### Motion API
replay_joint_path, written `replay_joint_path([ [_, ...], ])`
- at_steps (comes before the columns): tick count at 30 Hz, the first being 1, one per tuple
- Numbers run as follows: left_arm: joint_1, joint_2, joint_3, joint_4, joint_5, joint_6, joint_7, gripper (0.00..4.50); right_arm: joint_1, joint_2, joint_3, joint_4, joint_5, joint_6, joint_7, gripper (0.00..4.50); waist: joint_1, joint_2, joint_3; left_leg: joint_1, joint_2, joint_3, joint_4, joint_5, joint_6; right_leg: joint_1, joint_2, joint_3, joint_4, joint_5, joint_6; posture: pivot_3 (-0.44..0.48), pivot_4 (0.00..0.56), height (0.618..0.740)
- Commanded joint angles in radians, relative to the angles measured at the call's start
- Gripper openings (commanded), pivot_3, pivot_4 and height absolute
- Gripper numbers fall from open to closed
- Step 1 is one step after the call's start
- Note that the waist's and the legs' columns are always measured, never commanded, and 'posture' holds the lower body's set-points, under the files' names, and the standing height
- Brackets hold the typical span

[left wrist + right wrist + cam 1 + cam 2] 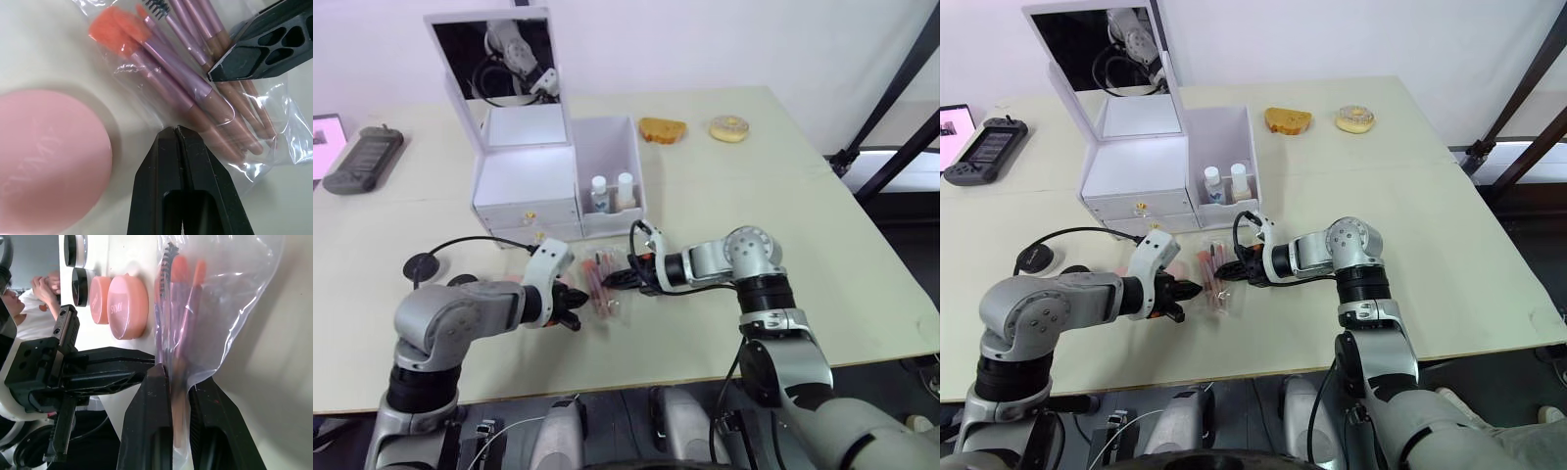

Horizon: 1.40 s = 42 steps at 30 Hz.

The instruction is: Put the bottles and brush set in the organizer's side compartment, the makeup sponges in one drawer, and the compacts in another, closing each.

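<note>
Brush set (1213,280) lay on table at organizer's (1141,176) 6 o'clock | my right gripper (179,382) pinched its sleeve; left gripper (177,134) pressed together alongside | I judged it light, slippery, floppy; grip handles.

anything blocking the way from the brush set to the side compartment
Nothing visible does. The right gripper is clamped on the brush set, just in front of the side compartment. The two bottles stand at its front end; space behind them is free.

You are in a lab or test room: a plain cream surface (862,245), a bare white wall (724,39) and black frame struts (891,108).
</note>
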Motion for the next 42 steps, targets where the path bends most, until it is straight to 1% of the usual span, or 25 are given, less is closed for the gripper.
replay_joint_path([
  [1,0.043,-0.005,0.134,-0.055,-0.082,0.045,-0.053,0.0,0.018,-0.036,0.019,-0.075,0.009,0.034,0.043,0.02,0.002,0.0,0.001,-0.001,0.0,0.0,0.0,0.0,0.0,-0.001,0.0,0.0,0.0,-0.001,-0.001,0.0,0.15,0.74],
  [3,0.066,0.013,0.238,-0.086,-0.173,0.046,-0.098,0.0,0.016,-0.083,0.032,-0.132,0.05,0.036,0.074,0.02,0.004,0.001,0.004,-0.003,0.0,0.0,-0.001,0.0,0.0,-0.002,0.0,0.0,0.0,-0.001,-0.001,0.0,0.15,0.74],
  [4,0.075,0.022,0.273,-0.095,-0.207,0.046,-0.109,0.0,0.017,-0.099,0.038,-0.154,0.064,0.036,0.086,0.02,0.008,0.0,0.005,-0.004,0.0,0.0,0.0,0.0,0.0,-0.003,0.0,0.0,0.0,-0.001,-0.001,0.0,0.15,0.74],
  [6,0.076,0.045,0.322,-0.122,-0.238,0.046,-0.133,0.0,0.014,-0.126,0.038,-0.17,0.101,0.036,0.095,0.02,0.014,0.0,0.006,-0.009,0.0,0.0,0.0,0.0,0.0,-0.006,0.0,0.0,-0.001,-0.001,-0.001,0.0,0.15,0.74],
  [8,0.088,0.103,0.417,-0.115,-0.338,0.046,-0.18,0.0,0.004,-0.194,0.046,-0.207,0.183,0.036,0.113,0.02,0.016,0.0,0.007,-0.011,0.0,0.0,0.001,0.0,0.0,-0.007,0.0,0.0,-0.001,-0.001,-0.001,0.0,0.15,0.74],
  [10,0.118,0.166,0.465,-0.114,-0.408,0.046,-0.219,0.0,0.0,-0.253,0.06,-0.242,0.25,0.036,0.123,0.02,0.017,0.0,0.009,-0.012,0.0,0.0,0.001,0.0,0.0,-0.008,0.0,0.0,-0.001,-0.001,-0.001,0.0,0.15,0.74],
  [14,0.206,0.29,0.496,-0.146,-0.477,-0.003,-0.305,0.0,-0.004,-0.374,0.063,-0.312,0.393,0.036,0.138,0.02,0.018,0.0,0.013,-0.013,0.0,0.0,0.0,0.0,0.0,-0.01,0.0,0.0,-0.002,-0.001,-0.001,0.0,0.15,0.74],
  [17,0.244,0.348,0.529,-0.141,-0.491,-0.09,-0.366,0.0,0.006,-0.461,-0.028,-0.41,0.45,0.036,0.18,0.02,0.028,0.001,0.018,-0.018,0.0,0.0,0.001,0.0,0.0,-0.015,0.0,0.0,-0.002,-0.001,-0.002,0.0,0.15,0.74],
  [18,0.255,0.359,0.543,-0.141,-0.482,-0.134,-0.39,0.0,0.006,-0.515,-0.034,-0.431,0.469,0.036,0.206,0.02,0.03,0.001,0.018,-0.019,0.0,0.0,0.001,0.0,0.0,-0.016,0.0,0.0,-0.002,-0.001,-0.002,0.0,0.15,0.74],
  [20,0.285,0.38,0.562,-0.151,-0.436,-0.239,-0.456,0.0,-0.003,-0.576,-0.086,-0.471,0.468,0.014,0.244,0.02,0.036,0.0,0.019,-0.019,0.0,0.0,0.001,0.0,0.0,-0.016,0.0,0.0,-0.002,-0.001,-0.002,0.0,0.15,0.74],
  [22,0.316,0.395,0.577,-0.136,-0.432,-0.288,-0.49,0.0,-0.001,-0.595,-0.134,-0.518,0.44,-0.078,0.271,0.02,0.037,-0.001,0.019,-0.019,0.0,0.001,0.001,0.0,0.0,-0.016,-0.001,0.0,-0.004,-0.001,-0.002,0.0,0.15,0.74],
  [23,0.337,0.388,0.585,-0.141,-0.393,-0.351,-0.508,0.0,-0.007,-0.607,-0.154,-0.548,0.403,-0.175,0.328,0.02,0.034,-0.001,0.02,-0.019,0.0,0.002,0.001,0.0,0.0,-0.016,-0.001,0.0,-0.004,-0.001,-0.002,0.0,0.15,0.74],
  [25,0.385,0.381,0.579,-0.166,-0.31,-0.462,-0.535,0.0,-0.032,-0.64,-0.138,-0.579,0.294,-0.354,0.442,0.02,0.026,0.0,0.02,-0.019,0.0,0.003,0.001,0.0,0.0,-0.016,-0.001,0.0,-0.004,-0.001,-0.001,0.0,0.15,0.74],
  [26,0.4,0.352,0.569,-0.189,-0.261,-0.539,-0.531,0.0,-0.08,-0.634,-0.118,-0.53,0.234,-0.434,0.471,0.02,0.025,0.001,0.021,-0.019,0.0,0.003,0.001,0.0,0.0,-0.017,-0.001,0.0,-0.004,-0.002,-0.001,0.0,0.15,0.74],
  [27,0.401,0.333,0.559,-0.194,-0.257,-0.563,-0.51,0.0,-0.128,-0.624,-0.093,-0.463,0.182,-0.492,0.489,0.02,0.024,0.003,0.022,-0.019,0.0,0.003,0.001,0.0,0.0,-0.017,-0.001,0.0,-0.004,-0.001,-0.001,0.0,0.15,0.74],
  [30,0.358,0.287,0.542,-0.172,-0.309,-0.617,-0.49,0.0,-0.254,-0.588,0.01,-0.306,0.013,-0.693,0.609,0.02,0.025,0.001,0.023,-0.018,0.0,0.004,0.001,0.0,0.0,-0.017,-0.001,0.001,-0.004,0.0,-0.003,0.0,0.15,0.74],
  [32,0.308,0.259,0.538,-0.14,-0.336,-0.659,-0.474,0.0,-0.334,-0.539,0.066,-0.195,-0.077,-0.799,0.674,0.02,0.026,0.001,0.023,-0.018,0.0,0.004,0.001,0.0,0.0,-0.017,-0.001,0.001,-0.003,0.0,-0.003,0.0,0.15,0.74],
  [34,0.273,0.25,0.551,-0.117,-0.394,-0.677,-0.464,0.0,-0.407,-0.487,0.121,-0.058,-0.175,-0.915,0.738,0.02,0.026,0.001,0.023,-0.018,0.0,0.004,0.002,0.0,0.0,-0.016,0.0,0.001,-0.002,0.001,-0.003,0.0,0.15,0.74],
  [35,0.268,0.252,0.563,-0.112,-0.446,-0.679,-0.468,0.0,-0.44,-0.461,0.143,0.013,-0.223,-0.981,0.768,0.02,0.026,0.001,0.023,-0.018,0.0,0.004,0.002,0.0,0.0,-0.016,0.0,0.001,-0.002,0.003,-0.006,0.0,0.15,0.74],
  [37,0.263,0.26,0.574,-0.114,-0.502,-0.689,-0.453,0.0,-0.498,-0.41,0.179,0.16,-0.319,-1.137,0.818,0.02,0.025,0.001,0.024,-0.018,0.0,0.004,0.001,0.0,0.0,-0.017,0.0,0.002,-0.002,0.003,-0.006,0.0,0.15,0.74],
  [39,0.274,0.269,0.57,-0.129,-0.497,-0.708,-0.44,0.0,-0.551,-0.362,0.203,0.305,-0.392,-1.258,0.873,0.02,0.027,0.001,0.024,-0.019,0.0,0.005,0.001,0.0,0.0,-0.017,0.0,0.003,-0.002,0.002,-0.004,0.0,0.15,0.74],
  [42,0.3,0.283,0.562,-0.151,-0.476,-0.735,-0.432,0.0,-0.613,-0.304,0.203,0.478,-0.457,-1.376,0.935,0.02,0.027,0.001,0.024,-0.019,0.0,0.005,0.0,0.0,0.0,-0.017,0.0,0.003,-0.001,0.002,0.0,0.0,0.15,0.74],
])
